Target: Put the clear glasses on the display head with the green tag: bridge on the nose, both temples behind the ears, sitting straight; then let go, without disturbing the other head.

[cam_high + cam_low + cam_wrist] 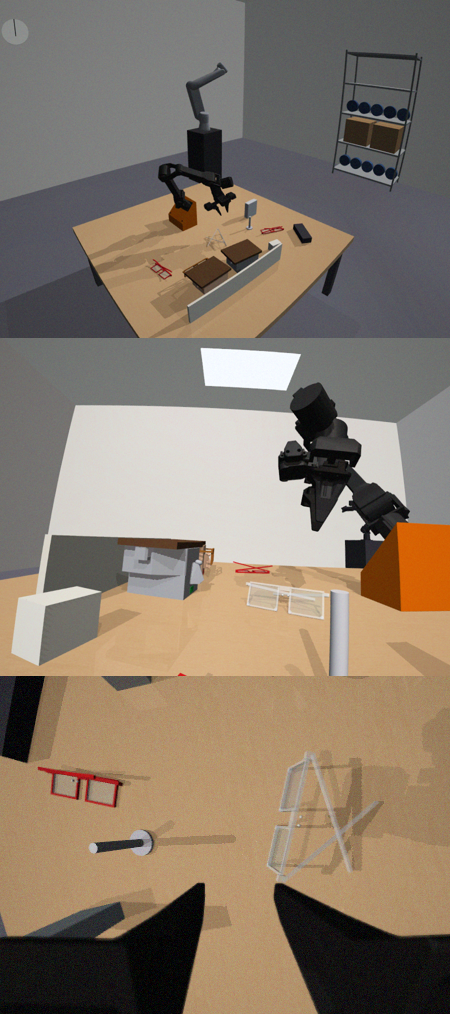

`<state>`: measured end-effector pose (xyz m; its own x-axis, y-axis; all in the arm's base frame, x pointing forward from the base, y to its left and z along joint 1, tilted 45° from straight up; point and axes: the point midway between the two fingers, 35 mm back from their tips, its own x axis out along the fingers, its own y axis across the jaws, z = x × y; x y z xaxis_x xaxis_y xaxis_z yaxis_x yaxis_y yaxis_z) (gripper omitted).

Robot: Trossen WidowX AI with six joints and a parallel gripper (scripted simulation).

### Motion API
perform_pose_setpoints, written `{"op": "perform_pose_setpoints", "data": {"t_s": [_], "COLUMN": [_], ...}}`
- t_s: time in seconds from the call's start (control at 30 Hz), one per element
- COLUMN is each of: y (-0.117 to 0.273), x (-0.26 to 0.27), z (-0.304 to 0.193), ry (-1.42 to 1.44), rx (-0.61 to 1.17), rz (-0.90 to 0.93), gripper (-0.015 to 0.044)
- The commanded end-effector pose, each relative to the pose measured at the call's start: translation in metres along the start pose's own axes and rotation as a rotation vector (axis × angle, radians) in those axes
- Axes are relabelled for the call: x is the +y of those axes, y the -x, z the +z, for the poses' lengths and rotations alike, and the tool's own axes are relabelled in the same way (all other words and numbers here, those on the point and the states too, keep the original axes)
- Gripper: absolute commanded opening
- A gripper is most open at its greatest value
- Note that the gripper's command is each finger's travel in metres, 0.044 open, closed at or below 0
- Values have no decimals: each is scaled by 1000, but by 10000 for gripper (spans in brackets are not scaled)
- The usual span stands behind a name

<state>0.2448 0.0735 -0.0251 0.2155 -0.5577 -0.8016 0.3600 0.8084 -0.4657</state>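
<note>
The clear glasses [222,237] [306,615] [325,796] stand on the table, lenses toward the exterior camera, temples folded and crossing. The grey head [241,251] [156,570] has a green tag [191,589] low on its side and wears no glasses. The other head [207,271], skin-coloured, is beside it and wears brown glasses [210,550]. My gripper [224,213] [315,527] [239,890] is partly open and empty, pointing down high above the table. In the wrist view the clear glasses lie beyond the right fingertip.
A pale wall [236,281] [83,563] runs behind the heads, with a white block [274,245] [69,625] at its end. Also there: a thin post [249,222] [339,632], grey panel [250,208], two red glasses, a black case [301,233] and an orange block [187,218] [421,570].
</note>
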Motion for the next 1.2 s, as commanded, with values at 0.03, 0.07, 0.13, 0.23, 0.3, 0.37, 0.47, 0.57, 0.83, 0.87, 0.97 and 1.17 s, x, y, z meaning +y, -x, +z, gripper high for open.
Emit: {"op": "perform_pose_setpoints", "data": {"t_s": [0.03, 0.07, 0.13, 0.23, 0.3, 0.37, 0.47, 0.57, 0.83, 0.87, 0.97, 1.17], "y": [-47, -55, -61, -61, -61, -61, -61, -61, -72, -73, -78, -88], "x": [-41, -49, -56, -56, -56, -56, -56, -56, -56, -56, -56, -57], "z": [12, 13, 14, 14, 14, 14, 14, 14, 13, 13, 13, 12], "ry": [-116, -136, -151, -151, -151, -151, -151, -151, -151, -151, -151, -151], "rx": [124, 148, 168, 168, 168, 168, 168, 168, 168, 168, 168, 167], "rz": [-202, -236, -262, -262, -262, -262, -262, -262, -261, -261, -261, -261], "gripper": [200, 200, 200, 200, 147, 120, 120, 120, 120, 120, 120, 120]}}
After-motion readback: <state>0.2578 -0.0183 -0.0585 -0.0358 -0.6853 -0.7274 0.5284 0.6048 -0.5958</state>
